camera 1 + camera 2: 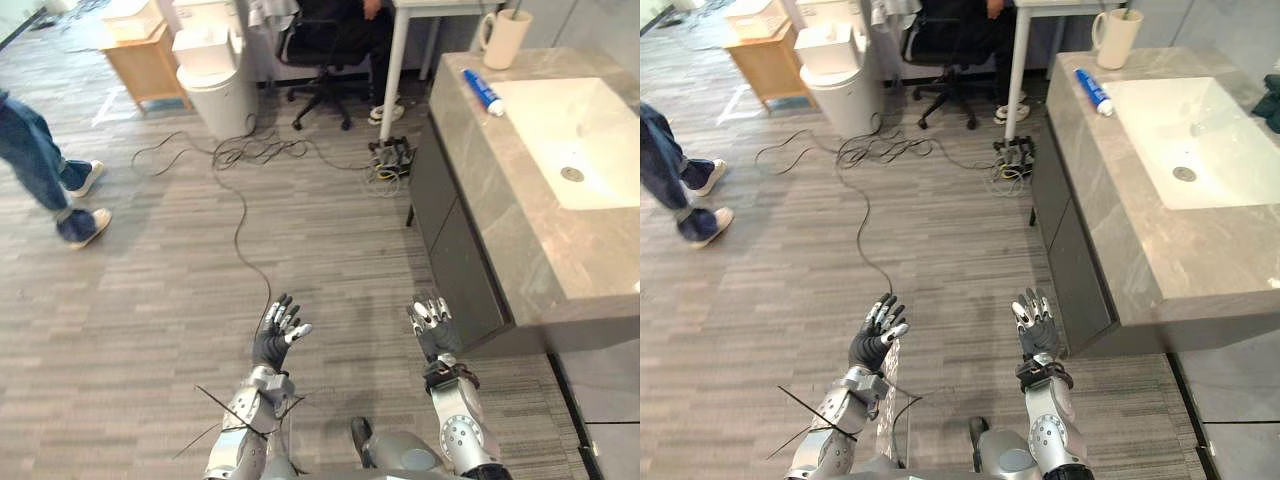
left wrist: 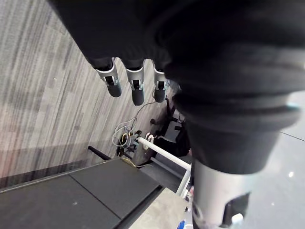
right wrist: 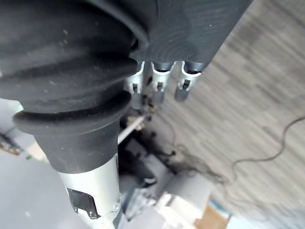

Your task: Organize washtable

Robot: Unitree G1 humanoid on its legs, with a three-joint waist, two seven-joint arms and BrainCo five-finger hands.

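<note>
- The washtable stands on the right, a grey stone top with a white sink set into it.
- A blue tube lies on the top, just left of the sink's far corner.
- A cream mug stands at the far end, near the tube.
- The right hand is over the floor near the washtable's front, fingers straight and empty.
- The left hand is further left, fingers spread and empty.
- Far off are a white toilet, a black chair and a person's legs.

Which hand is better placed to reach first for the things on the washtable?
Right, probably: the right hand hangs open beside the washtable, the left hand open over the floor, farther away. The blue tube lies far from both.
</note>
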